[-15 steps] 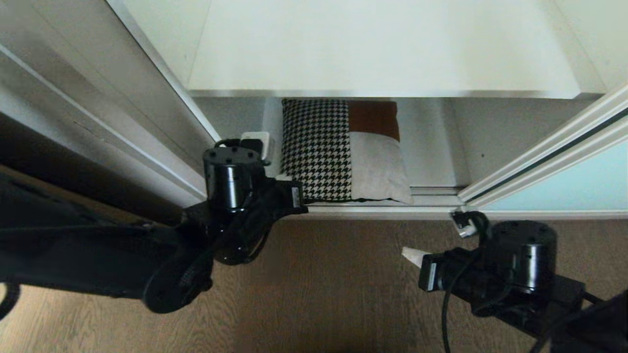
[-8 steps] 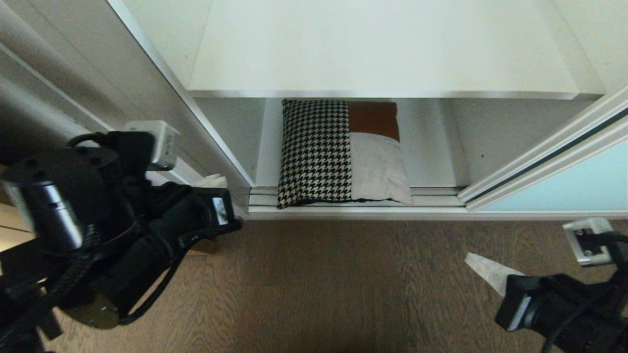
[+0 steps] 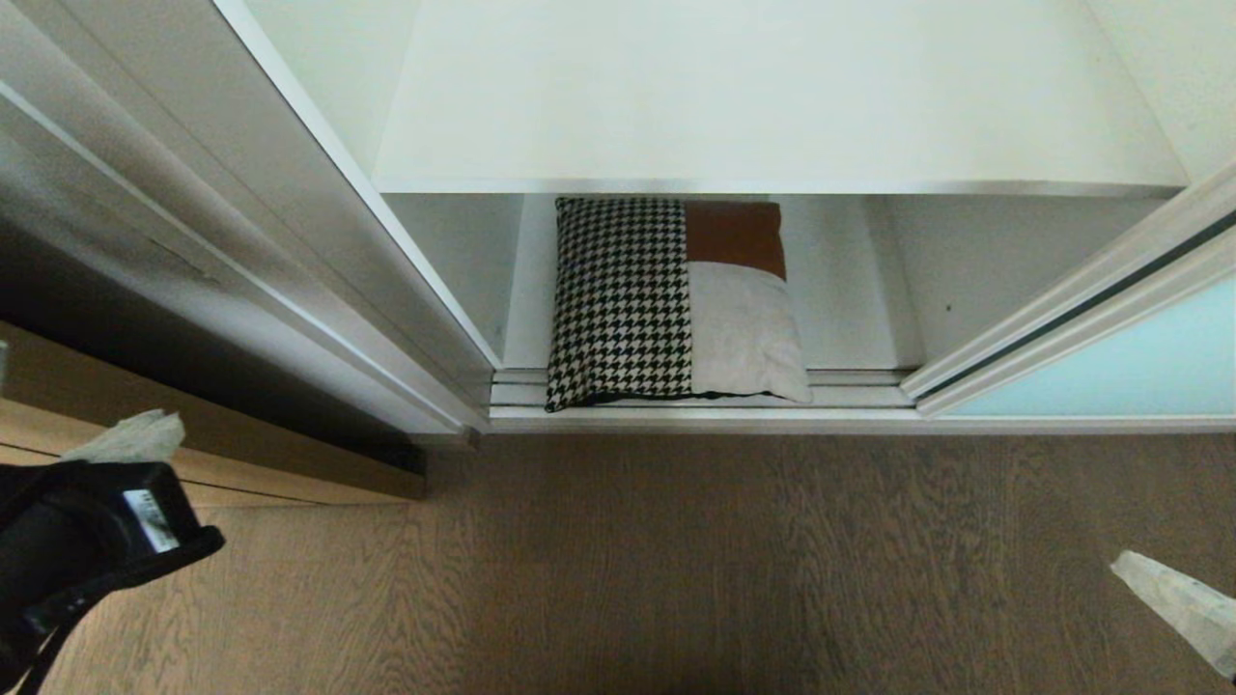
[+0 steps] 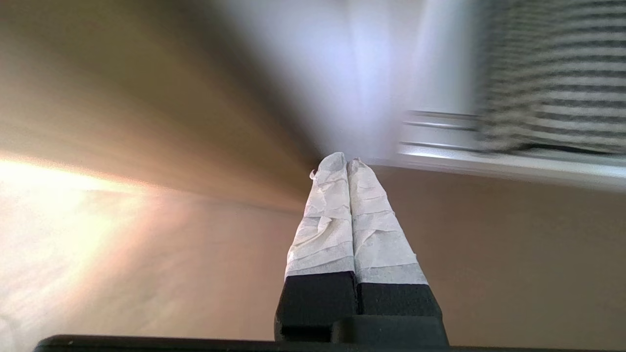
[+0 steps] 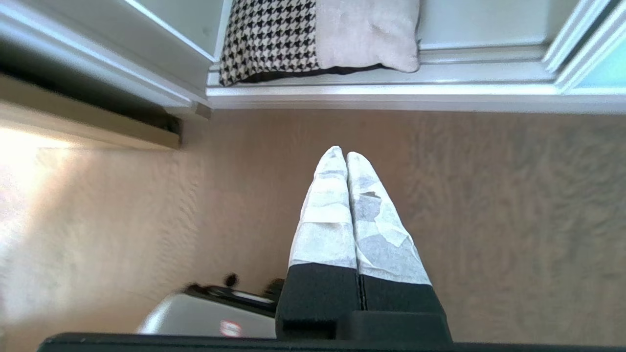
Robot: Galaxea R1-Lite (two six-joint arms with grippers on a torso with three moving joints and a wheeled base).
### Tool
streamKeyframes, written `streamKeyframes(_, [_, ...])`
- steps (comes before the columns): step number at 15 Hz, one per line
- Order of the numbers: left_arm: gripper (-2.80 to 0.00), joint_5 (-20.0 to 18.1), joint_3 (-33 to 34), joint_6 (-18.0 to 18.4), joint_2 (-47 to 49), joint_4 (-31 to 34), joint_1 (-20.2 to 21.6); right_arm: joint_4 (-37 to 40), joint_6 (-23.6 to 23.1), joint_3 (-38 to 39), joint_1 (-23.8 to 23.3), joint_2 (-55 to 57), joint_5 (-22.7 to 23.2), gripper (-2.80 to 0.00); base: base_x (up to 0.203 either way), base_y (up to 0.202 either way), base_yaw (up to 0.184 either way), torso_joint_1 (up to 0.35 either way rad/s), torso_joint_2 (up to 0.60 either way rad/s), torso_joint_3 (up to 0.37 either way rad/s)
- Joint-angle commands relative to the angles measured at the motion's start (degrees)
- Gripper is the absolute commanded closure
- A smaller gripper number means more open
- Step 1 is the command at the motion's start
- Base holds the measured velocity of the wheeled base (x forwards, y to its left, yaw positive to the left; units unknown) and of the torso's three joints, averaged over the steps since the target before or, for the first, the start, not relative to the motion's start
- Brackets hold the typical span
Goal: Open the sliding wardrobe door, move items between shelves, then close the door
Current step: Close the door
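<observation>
Lying on the lower shelf (image 3: 850,290) with the door (image 3: 1110,376) slid open at right, the cushion (image 3: 666,299) awaits its move, while the left gripper (image 4: 347,164) and right gripper (image 5: 341,155), both shut and empty, hang over the floor (image 3: 676,560).

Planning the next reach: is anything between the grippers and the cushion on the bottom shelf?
Nothing visible is. The sliding door sits off to the right, leaving the opening clear in front of the cushion. Only bare floor lies between it and the left gripper and right gripper, both low at the frame's edges, jaws shut.
</observation>
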Motion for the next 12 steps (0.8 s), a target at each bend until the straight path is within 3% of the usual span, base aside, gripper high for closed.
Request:
streamKeyframes(1, [0.0, 0.4, 3.1, 0.4, -6.6, 0.0, 5.3, 0.5, -1.3, 1.0, 0.0, -5.5, 0.0, 0.0, 0.0, 0.0, 0.0, 0.0, 0.0, 0.0])
streamKeyframes(6, [0.0, -0.6, 12.1, 1.1, -21.3, 3.3, 17.2, 2.7, -0.5, 1.8, 0.4, -9.6, 3.7, 0.0, 0.0, 0.0, 0.0, 0.0, 0.0, 0.0])
streamKeyframes(10, [0.0, -1.8, 18.6, 1.5, -32.7, 7.6, 21.4, 5.1, 1.0, 2.4, 0.4, -12.1, 5.7, 0.0, 0.0, 0.0, 0.0, 0.0, 0.0, 0.0])
streamKeyframes(12, [0.0, -2.4, 20.3, 3.9, -40.3, 12.6, 24.4, 6.9, 2.7, 2.2, 0.4, -13.7, 6.8, 0.0, 0.0, 0.0, 0.0, 0.0, 0.0, 0.0])
